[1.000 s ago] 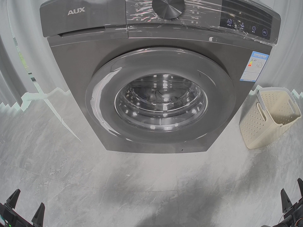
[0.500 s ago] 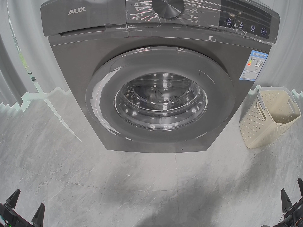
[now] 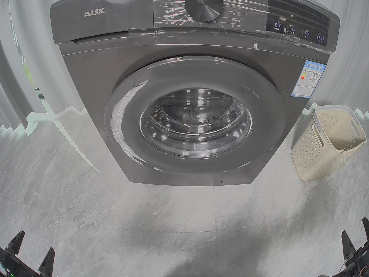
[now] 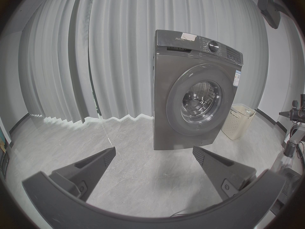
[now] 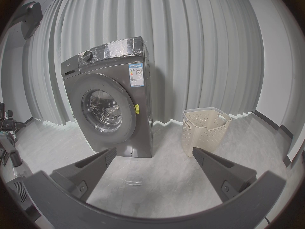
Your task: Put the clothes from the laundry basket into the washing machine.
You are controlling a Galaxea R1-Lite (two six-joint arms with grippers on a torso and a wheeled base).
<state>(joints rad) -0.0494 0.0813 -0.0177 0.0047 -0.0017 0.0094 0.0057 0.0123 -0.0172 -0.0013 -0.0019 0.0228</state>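
A grey front-loading washing machine [image 3: 196, 77] stands straight ahead, its round glass door [image 3: 195, 122] closed. It also shows in the left wrist view [image 4: 193, 93] and the right wrist view [image 5: 108, 99]. A cream perforated laundry basket [image 3: 326, 143] sits on the floor at the machine's right side [image 5: 203, 129] [image 4: 236, 121]; I see no clothes in it. My left gripper [image 3: 32, 251] is open low at the near left, with nothing between its fingers [image 4: 154, 151]. My right gripper [image 3: 357, 237] is open low at the near right, also holding nothing [image 5: 154, 151].
Pale marble-look floor [image 3: 173, 220] stretches between me and the machine. Grey pleated curtains [image 4: 105, 58] hang behind and beside the machine. A white wall [image 5: 279, 64] stands to the right of the basket.
The whole head view has shifted very slightly; the machine sits a touch higher and leftward in the picture. Both grippers keep their places.
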